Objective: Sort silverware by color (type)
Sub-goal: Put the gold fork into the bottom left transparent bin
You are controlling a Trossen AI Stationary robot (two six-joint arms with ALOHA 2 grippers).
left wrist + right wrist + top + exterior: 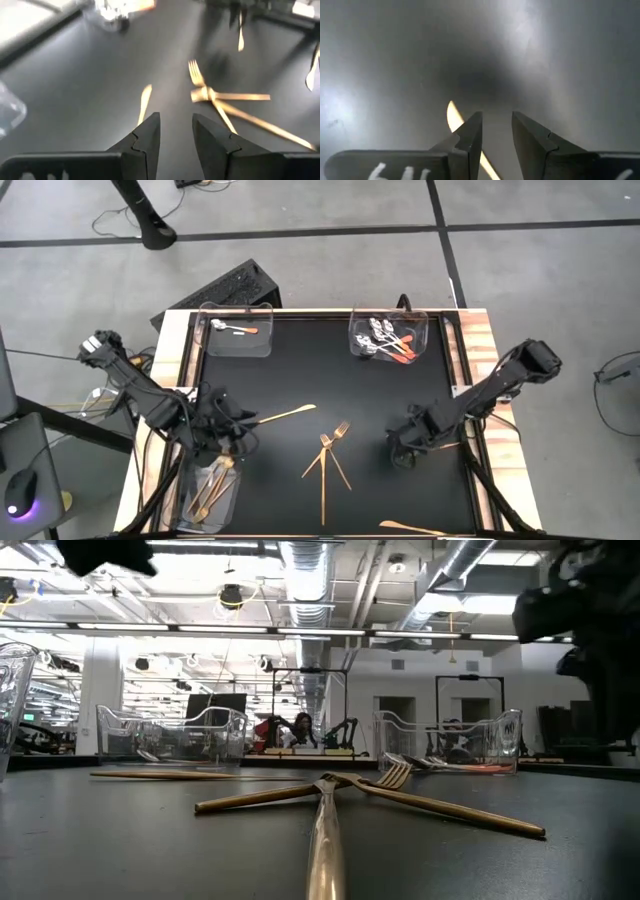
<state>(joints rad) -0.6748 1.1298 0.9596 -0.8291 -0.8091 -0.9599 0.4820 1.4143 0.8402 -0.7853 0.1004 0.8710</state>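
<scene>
On the black counter you have three clear trays. The far right tray holds several silver-headed spoons with orange-red handles. The far left tray holds one such spoon, lying crosswise with its bowl toward the left. The near left tray holds gold pieces whose long axes run roughly near to far.

Your left hand hangs just beyond that near left tray; its fingers stand a narrow gap apart and hold nothing. Your right hand sits low on the right part of the counter, its fingers also a narrow gap apart, with nothing between them; a gold utensil tip lies on the counter just beside one finger.

In the middle, three gold forks lie crossed in a fan, tines meeting toward the far side and handles spreading toward the near edge. A single gold knife lies beside the left hand, on a slant that rises toward the far right. Another gold piece lies crosswise at the near edge.
</scene>
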